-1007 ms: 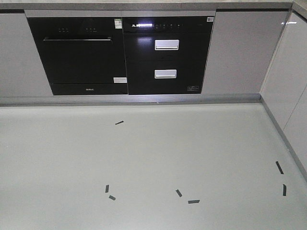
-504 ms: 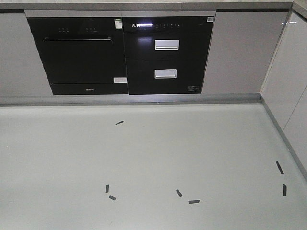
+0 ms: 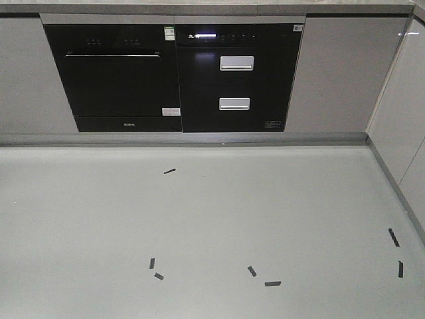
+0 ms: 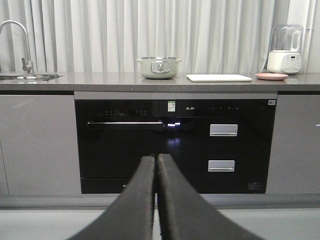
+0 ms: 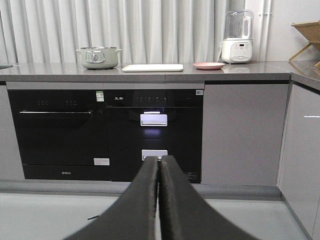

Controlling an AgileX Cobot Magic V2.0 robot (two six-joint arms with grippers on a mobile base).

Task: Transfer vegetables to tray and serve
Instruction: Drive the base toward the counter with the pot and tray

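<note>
The tray (image 5: 152,67) is not yet reached; jaws of left gripper (image 4: 156,159) and right gripper (image 5: 159,160) are pressed together; the tabletop (image 5: 250,73) must be neared.

Pale grey floor (image 3: 212,212) with black tape marks (image 3: 272,284) meets grey cabinets (image 3: 332,73), black built-in ovens (image 3: 123,80); white curtains (image 4: 150,30) behind.

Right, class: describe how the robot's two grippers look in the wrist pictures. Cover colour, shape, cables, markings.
The left gripper and right gripper look alike. Each has two matte dark grey fingers, broad at the base and tapering to narrow rounded tips, with flat inner faces. No cables, markings or arm links show.
</note>
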